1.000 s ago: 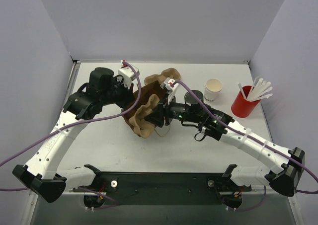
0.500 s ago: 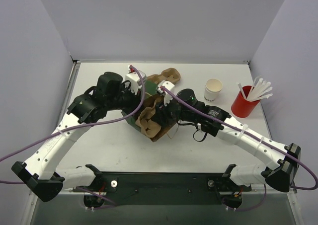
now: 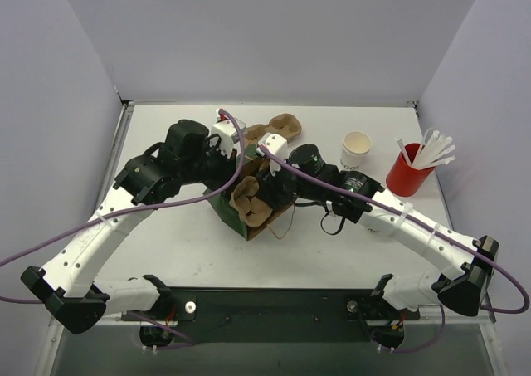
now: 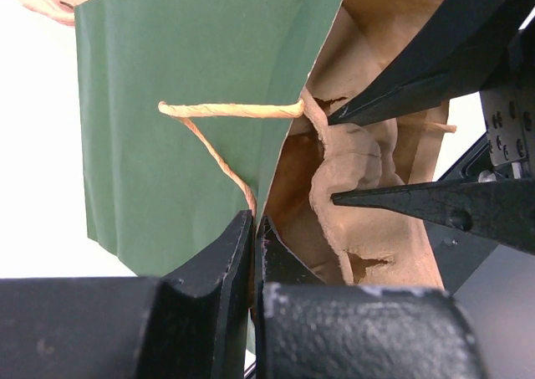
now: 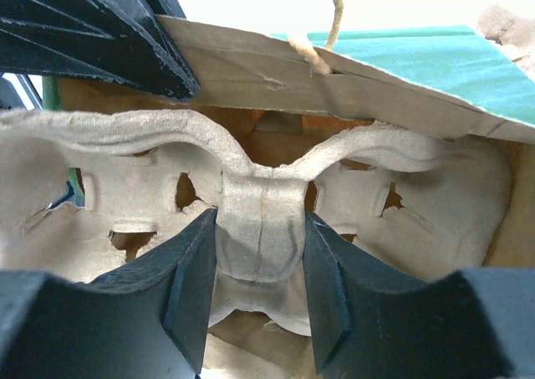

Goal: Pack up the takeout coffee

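On the tabletop (image 3: 191,245) the right fingers (image 5: 188,291) clamp the middle ridge of a pulp cup carrier (image 5: 259,220) inside the green paper bag (image 4: 184,61), whose rim the left fingers (image 4: 213,266) pinch tight; the takeout coffee stands at the right, by the red cup of straws.

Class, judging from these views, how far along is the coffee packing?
Done: the green bag is open. In hand: the left gripper pinches its rim while the right gripper holds the pulp carrier by its centre rib, partly inside. Left: seating the carrier; the coffee still stands on the table.
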Available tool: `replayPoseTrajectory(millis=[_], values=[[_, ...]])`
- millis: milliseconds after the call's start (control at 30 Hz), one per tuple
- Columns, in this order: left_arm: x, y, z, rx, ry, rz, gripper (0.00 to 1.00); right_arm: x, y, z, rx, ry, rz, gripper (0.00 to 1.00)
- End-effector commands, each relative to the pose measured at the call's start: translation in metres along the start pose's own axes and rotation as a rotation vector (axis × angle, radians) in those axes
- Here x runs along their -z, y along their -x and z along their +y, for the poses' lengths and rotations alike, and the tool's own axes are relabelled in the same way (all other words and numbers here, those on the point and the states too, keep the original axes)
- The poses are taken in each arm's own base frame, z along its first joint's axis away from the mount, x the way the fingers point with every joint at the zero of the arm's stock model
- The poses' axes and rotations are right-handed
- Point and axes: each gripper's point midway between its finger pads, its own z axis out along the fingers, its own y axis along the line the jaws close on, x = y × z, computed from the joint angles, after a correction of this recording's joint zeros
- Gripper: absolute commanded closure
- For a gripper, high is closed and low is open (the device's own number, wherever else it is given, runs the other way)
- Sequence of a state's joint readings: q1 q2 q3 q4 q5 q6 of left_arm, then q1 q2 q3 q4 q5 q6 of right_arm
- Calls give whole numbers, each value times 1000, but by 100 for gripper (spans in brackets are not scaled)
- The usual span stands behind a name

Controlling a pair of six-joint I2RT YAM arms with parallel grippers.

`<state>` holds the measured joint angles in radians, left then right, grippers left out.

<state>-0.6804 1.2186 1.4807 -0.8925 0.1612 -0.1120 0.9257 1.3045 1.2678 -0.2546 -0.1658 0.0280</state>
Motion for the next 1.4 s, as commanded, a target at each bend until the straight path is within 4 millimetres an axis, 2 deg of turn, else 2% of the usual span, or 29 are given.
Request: replayPoseTrajectory(millis=[0,267,433,533,733,867,1033,1233,1367], values=[[8,-4,1,-13,25,32,100,9,8,-16,43,-75,-20,63],[0,-16,15,-66,73,64,100,16,12,-3,-31,26,-55,64],[0,-16,23,-94,114,71,100,30,24,-11,-117,61,-131,64],[2,-11,20,-92,104,55,100,30,23,-17,-134,52,-129,64],[-1,0,15,1,102,38,100,16,11,-16,-72,25,-52,64],[-7,8,3,111,59,13,100,1,5,-17,-11,-32,6,64],[-13,10,-4,242,48,13,100,-18,-5,-29,2,-109,69,64],[-17,1,15,272,159,46,100,-37,-27,-32,60,-122,171,64],[-18,-4,39,254,296,65,100,-44,-40,-31,91,-113,234,64]])
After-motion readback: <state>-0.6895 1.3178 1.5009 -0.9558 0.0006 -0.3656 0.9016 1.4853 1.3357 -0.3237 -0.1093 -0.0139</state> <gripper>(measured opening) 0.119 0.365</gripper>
